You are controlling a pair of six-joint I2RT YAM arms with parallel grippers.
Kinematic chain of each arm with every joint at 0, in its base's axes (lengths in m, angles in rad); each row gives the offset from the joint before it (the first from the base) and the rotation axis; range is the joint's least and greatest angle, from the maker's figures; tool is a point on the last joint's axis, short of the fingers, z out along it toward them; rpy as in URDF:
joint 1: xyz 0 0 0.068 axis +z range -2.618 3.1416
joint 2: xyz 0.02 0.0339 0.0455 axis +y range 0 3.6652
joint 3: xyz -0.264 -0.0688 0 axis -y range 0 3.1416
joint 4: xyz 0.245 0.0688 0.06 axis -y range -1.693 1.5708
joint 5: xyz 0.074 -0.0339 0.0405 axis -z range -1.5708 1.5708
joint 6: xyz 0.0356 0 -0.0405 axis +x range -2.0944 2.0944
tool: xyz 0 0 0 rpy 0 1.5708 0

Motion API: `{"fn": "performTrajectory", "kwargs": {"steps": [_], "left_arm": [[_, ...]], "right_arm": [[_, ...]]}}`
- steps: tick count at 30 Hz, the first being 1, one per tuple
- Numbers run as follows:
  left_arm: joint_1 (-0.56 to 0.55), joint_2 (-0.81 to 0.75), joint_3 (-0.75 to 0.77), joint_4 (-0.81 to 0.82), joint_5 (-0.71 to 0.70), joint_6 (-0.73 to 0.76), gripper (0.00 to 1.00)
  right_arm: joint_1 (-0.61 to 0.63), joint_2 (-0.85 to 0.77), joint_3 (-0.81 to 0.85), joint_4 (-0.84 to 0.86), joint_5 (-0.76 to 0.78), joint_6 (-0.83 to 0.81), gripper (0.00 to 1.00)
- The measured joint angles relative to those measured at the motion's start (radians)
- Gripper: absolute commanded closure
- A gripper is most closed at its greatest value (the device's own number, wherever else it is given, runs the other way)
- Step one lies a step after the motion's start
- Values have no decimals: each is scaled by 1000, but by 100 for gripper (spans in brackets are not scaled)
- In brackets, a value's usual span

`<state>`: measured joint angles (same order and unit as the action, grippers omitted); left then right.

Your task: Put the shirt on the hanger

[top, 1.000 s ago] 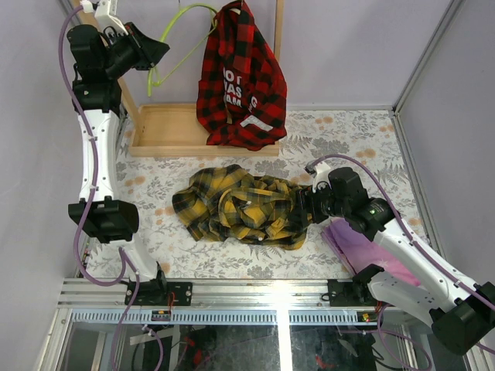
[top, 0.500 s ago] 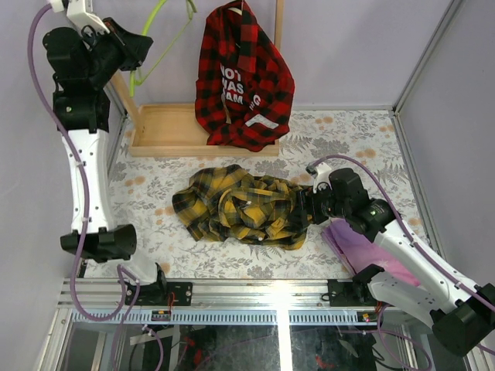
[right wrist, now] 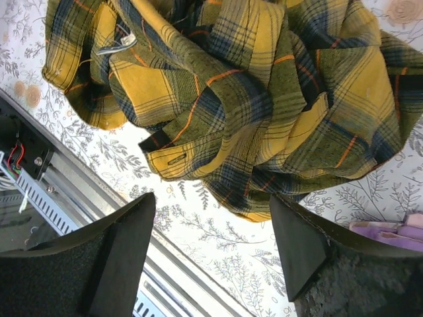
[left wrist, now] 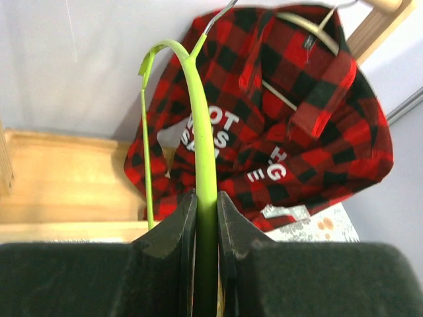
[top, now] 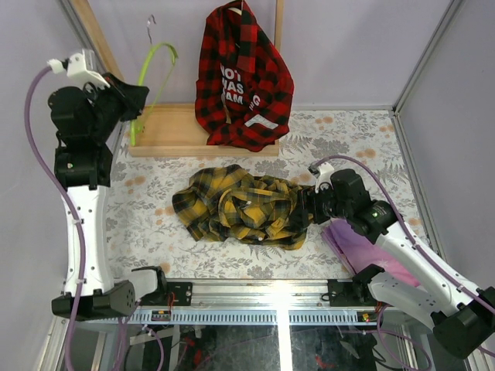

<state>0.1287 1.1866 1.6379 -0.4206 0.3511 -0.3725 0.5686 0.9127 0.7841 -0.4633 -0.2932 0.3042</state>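
Where the hanger is, from above: a lime-green hanger [top: 151,65] rides clamped in the left gripper [top: 136,98], raised at the far left beside the wooden rack base [top: 166,130], its hook end pointing up and away.
Shirt, from above: the yellow plaid shirt [top: 240,205] lies crumpled mid-table [top: 352,131], its long axis running left to right.
Relation that counts: the shirt lies nearer the bases than the hanger and to its right, well apart from it; in my judgement the hanger must travel that way, or the shirt must be lifted toward it.
Nearer arm: the right gripper [top: 308,207] sits at the shirt's right edge, far closer than the left.
Also on scene: a red-and-black shirt [top: 244,77] hangs on the rack; a purple cloth [top: 352,239] lies by the right arm.
Left wrist: narrow jaws pinch one green wire, which rises straight from the fingers [left wrist: 177,228] before curving over; the hanger's lower part is hidden behind them, and its grey hook is cut off at the top edge.
Right wrist: jaws stand wide with nothing between them, and the shirt's folds begin just beyond the fingertips [right wrist: 140,205].
Hard to make out: collar, shoulders and sleeves are lost in the crumple; whether the right fingers touch cloth cannot be told.
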Motion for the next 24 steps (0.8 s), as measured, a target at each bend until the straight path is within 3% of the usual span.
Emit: {"fn": "performTrajectory", "kwargs": {"steps": [8,17,21,24], "left_arm": [[-182,-168,-237,-30,-62,-6,100],[-443,-298,-504,-41,-154,-60,100],[-548,-299,-543,-46,-226,-88,100],[-619,-299,-543,-42,-278,-98,100]], "right_arm": [[0,0,108,-10,71,74,20],[6,29,179,150,105,294,32],[67,80,203,236,182,349,33],[193,127,235,312,258,354,32]]}}
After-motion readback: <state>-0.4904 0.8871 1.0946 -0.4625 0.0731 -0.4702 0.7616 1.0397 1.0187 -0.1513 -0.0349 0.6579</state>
